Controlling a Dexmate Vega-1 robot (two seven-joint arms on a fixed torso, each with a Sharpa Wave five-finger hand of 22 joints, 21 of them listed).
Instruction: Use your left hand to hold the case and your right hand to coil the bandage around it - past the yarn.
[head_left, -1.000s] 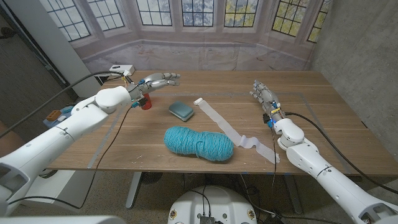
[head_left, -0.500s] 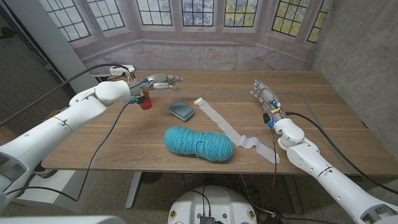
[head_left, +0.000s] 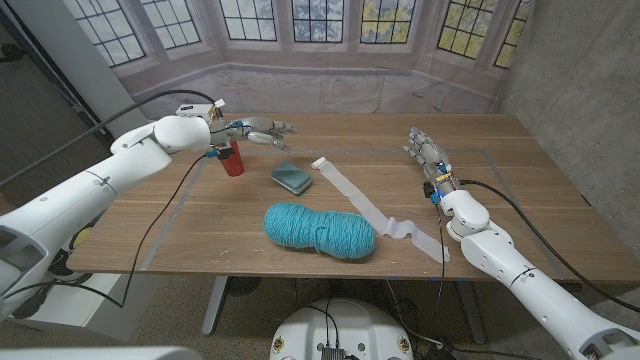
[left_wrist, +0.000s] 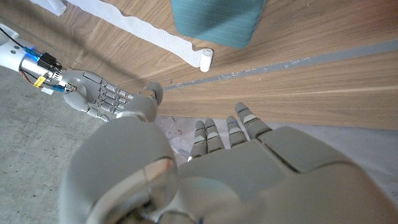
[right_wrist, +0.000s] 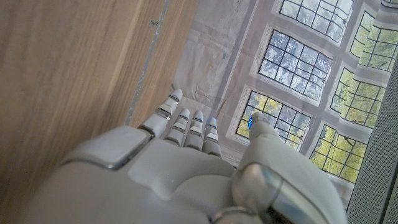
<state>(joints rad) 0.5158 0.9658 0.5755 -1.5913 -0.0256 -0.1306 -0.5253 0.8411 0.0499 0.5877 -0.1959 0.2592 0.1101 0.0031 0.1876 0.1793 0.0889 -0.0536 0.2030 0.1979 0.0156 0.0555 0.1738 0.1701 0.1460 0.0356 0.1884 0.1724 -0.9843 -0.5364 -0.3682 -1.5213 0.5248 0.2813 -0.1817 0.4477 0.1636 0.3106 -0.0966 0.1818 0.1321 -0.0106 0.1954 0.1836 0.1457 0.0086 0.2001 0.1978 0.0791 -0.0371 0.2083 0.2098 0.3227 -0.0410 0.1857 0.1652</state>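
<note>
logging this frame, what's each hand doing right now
Left hand: open, holding nothing, above the table beyond the case.
Right hand: open, holding nothing.

Wooden table (head_left: 500, 175) stands before a backdrop of paned windows (head_left: 320, 18). Grey concrete wall (head_left: 585, 80) on one side.

Showing a teal case (head_left: 292, 178) on a brown wood-grain table (head_left: 520, 170). Lying beside it, a plain white bandage (head_left: 365, 205), rolled at one end. Sitting nearer the front edge, a bright turquoise skein of yarn (head_left: 320, 230). Standing by the left hand (head_left: 262, 130), a red cup. Gleaming silver-grey, both the left hand and the right hand (head_left: 425, 150), on glossy white arms. Running across the tabletop, a thin grey line (left_wrist: 298, 62). Trailing black cables from both arms.
</note>
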